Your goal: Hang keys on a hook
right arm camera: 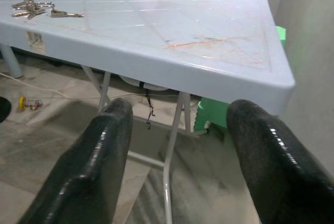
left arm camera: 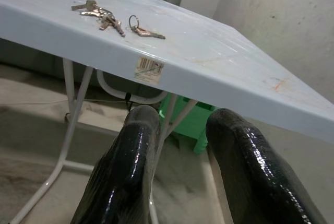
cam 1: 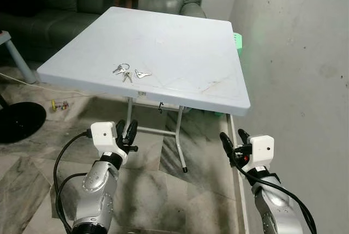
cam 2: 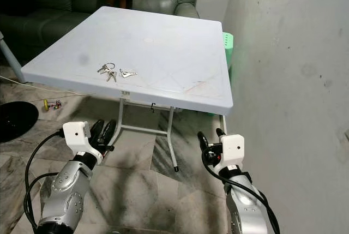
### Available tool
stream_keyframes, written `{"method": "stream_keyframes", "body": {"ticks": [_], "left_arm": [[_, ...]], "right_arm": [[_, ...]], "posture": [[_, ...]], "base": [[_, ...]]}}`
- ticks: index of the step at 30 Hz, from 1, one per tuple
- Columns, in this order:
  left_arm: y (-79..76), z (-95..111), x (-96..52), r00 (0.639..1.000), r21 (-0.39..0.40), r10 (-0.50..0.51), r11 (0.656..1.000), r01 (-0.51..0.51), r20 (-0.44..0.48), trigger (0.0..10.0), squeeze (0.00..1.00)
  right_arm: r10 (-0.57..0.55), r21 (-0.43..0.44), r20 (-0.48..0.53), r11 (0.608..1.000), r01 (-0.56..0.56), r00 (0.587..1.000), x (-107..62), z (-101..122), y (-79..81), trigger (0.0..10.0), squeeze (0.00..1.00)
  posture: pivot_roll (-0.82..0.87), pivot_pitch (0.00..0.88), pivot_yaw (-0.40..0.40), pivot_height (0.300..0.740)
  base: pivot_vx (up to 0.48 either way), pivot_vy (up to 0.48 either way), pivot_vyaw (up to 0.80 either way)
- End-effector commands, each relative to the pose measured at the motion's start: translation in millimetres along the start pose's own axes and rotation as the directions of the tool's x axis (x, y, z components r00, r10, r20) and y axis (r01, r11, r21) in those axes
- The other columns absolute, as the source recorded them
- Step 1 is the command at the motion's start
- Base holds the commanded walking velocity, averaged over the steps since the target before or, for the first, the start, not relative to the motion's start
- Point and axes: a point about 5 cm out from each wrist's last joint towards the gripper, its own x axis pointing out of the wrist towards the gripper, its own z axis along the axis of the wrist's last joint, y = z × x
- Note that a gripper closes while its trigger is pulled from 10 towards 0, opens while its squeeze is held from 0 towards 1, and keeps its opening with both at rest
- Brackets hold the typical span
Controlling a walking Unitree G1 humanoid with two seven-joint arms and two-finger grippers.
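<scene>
A bunch of silver keys (cam 1: 127,72) lies on the pale blue folding table (cam 1: 180,54), near its front edge on the left; one key (cam 1: 143,74) lies just right of the ring. The keys (left arm camera: 104,16) also show beyond the edge in the left wrist view. My left gripper (cam 1: 126,130) is open, in front of the table and slightly higher than the keys. My right gripper (cam 1: 232,136) is open, with a wide gap, in front of the table's front right corner. Both are empty. A small dark hook-like piece (cam 1: 160,107) hangs under the table's front edge.
A grey wall (cam 1: 294,54) runs close along the right. A dark green sofa (cam 1: 65,5) stands behind the table, and a green stool (cam 1: 238,43) sits by the wall. On the floor at the left are a black round base (cam 1: 19,120) and a white cable.
</scene>
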Motion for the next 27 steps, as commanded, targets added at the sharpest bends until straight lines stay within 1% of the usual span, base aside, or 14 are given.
{"method": "stream_keyframes", "body": {"ticks": [1, 6, 9, 10, 11, 12, 15, 19, 21, 23, 27], "left_arm": [[-4.4, 4.4, 3.7, 1.0, 0.009, -0.027, 1.0, 0.027, 0.009, 10.0, 0.0], [-6.4, 4.5, 5.4, 0.999, 0.006, -0.032, 0.999, 0.032, 0.005, 10.0, 0.0], [-6.9, 4.5, 6.0, 0.999, 0.003, -0.034, 0.999, 0.034, 0.002, 10.0, 0.0], [-6.5, 4.2, 6.1, 0.999, 0.002, -0.032, 0.999, 0.032, -0.001, 10.0, 0.0], [-6.3, 4.1, 6.1, 1.0, 0.002, -0.031, 1.0, 0.031, -0.002, 10.0, 0.0], [-6.3, 4.0, 6.2, 1.0, 0.002, -0.031, 1.0, 0.031, -0.003, 10.0, 0.0], [-6.1, 3.5, 6.3, 1.0, -0.001, -0.029, 1.0, 0.029, -0.009, 10.0, 0.0], [-5.1, 2.2, 5.6, 1.0, -0.009, -0.024, 1.0, 0.024, -0.015, 10.0, 0.0], [-4.9, 1.2, 5.0, 1.0, -0.014, -0.02, 1.0, 0.02, -0.02, 10.0, 0.0], [-5.0, 0.9, 5.0, 1.0, -0.015, -0.02, 1.0, 0.02, -0.021, 10.0, 0.0], [-5.8, 0.4, 4.7, 1.0, -0.017, -0.021, 1.0, 0.021, -0.023, 10.0, 0.0]], "right_arm": [[-0.008, -0.007, 0.029, 1.0, 0.008, 1.0, 0.9, 5.5, -5.3, 10.0, 1.0], [-0.011, -0.022, 0.032, 1.0, 0.012, 0.999, 2.4, 6.2, -5.3, 10.0, 1.0], [-0.036, -0.041, 0.022, 0.998, 0.036, 0.999, 3.7, 5.6, -6.8, 10.0, 1.0], [-0.051, -0.055, 0.005, 0.997, 0.051, 0.999, 4.6, 4.5, -7.7, 10.0, 0.75], [-0.054, -0.057, 0.0, 0.997, 0.054, 0.999, 4.9, 4.1, -7.9, 10.0, 0.75], [-0.062, -0.062, -0.004, 0.996, 0.061, 0.998, 5.3, 3.8, -8.4, 10.0, 0.0], [-0.077, -0.038, -0.024, 0.996, 0.076, 0.997, 6.9, 2.5, -10.0, 10.0, 0.0], [-0.098, -0.048, -0.032, 0.994, 0.096, 0.995, 7.1, 3.0, -13.3, 10.0, 0.0], [-0.103, -0.072, -0.031, 0.992, 0.101, 0.994, 6.7, 3.5, -14.4, 10.0, 0.0], [-0.102, -0.062, -0.033, 0.993, 0.1, 0.994, 6.7, 3.2, -14.2, 10.0, 0.0], [-0.096, -0.067, -0.035, 0.993, 0.093, 0.995, 5.5, 2.5, -13.0, 10.0, 0.0]], "posture": [[0.19, 0.0, -0.094, 0.736], [0.19, 0.0, -0.093, 0.736], [0.19, 0.0, -0.093, 0.736], [0.19, 0.0, -0.094, 0.736], [0.19, 0.0, -0.094, 0.736], [0.19, 0.0, -0.094, 0.736], [0.19, 0.0, -0.093, 0.736], [0.18, 0.0, -0.096, 0.736], [0.18, 0.0, -0.096, 0.736], [0.18, 0.0, -0.096, 0.736], [0.18, 0.0, -0.098, 0.736]], "base": [[0.0, 0.0, 0.0], [0.0, 0.0, 0.0], [0.0, 0.0, 0.0], [0.0, 0.0, 0.0], [0.0, 0.0, 0.0], [0.0, 0.0, 0.0], [0.0, 0.0, 0.0], [0.0, 0.0, 0.0], [0.0, 0.0, 0.0], [0.0, -0.154, 0.0], [0.0, 0.261, 0.0]]}}
